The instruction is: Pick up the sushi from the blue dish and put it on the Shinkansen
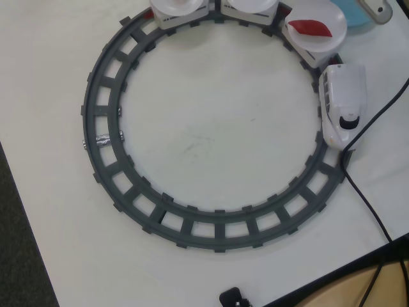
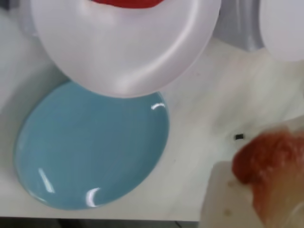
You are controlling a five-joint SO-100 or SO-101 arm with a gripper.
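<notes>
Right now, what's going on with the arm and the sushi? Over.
Gripper seems shut on the sushi, blurred close-up. Blue dish empty. Shinkansen on track; dark-red piece on the plate behind it.

In the wrist view the sushi (image 2: 268, 164) was blurred and cut off at the right edge; the overhead view cropped the blue dish (image 1: 353, 14).

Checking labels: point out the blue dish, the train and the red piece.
blue dish (image 2: 90, 152), wrist view, bare middle of the plate.
train (image 1: 343, 102), overhead view, white roof of the front car.
red piece (image 1: 309, 28), overhead view, middle of the piece on a white plate.
</notes>
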